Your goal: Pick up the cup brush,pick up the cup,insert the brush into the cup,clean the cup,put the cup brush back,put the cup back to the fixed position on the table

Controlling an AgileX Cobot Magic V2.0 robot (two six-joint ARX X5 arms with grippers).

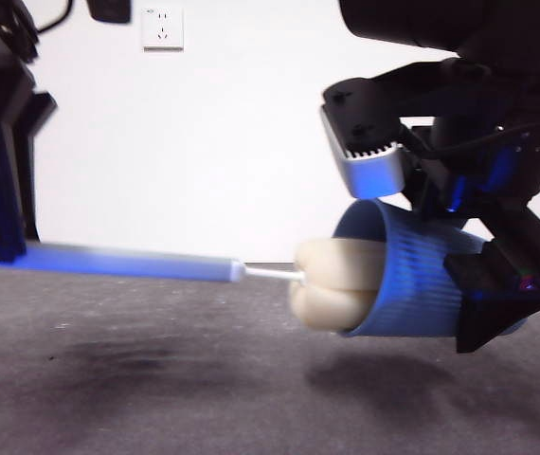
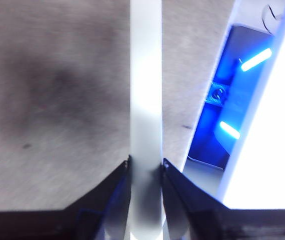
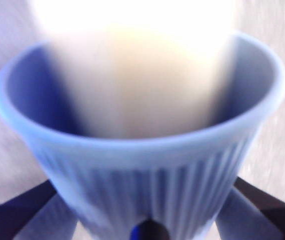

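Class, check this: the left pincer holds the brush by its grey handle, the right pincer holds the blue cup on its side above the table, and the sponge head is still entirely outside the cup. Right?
Not quite. In the front view the sponge head is partly inside the cup; the right wrist view agrees. The rest stands: the left pincer holds the grey handle, and the right pincer holds the cup on its side above the table.

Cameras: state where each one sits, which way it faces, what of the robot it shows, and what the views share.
Front view: low at table height, looking level across; shows the brush entering the tipped cup, with both arms.
Left wrist view: on the left arm, looking along the left gripper, whose fingers clamp the brush handle.
Right wrist view: on the right arm, looking into the cup held by the right gripper.
Shared: front and right wrist views both show the sponge head inside the cup.
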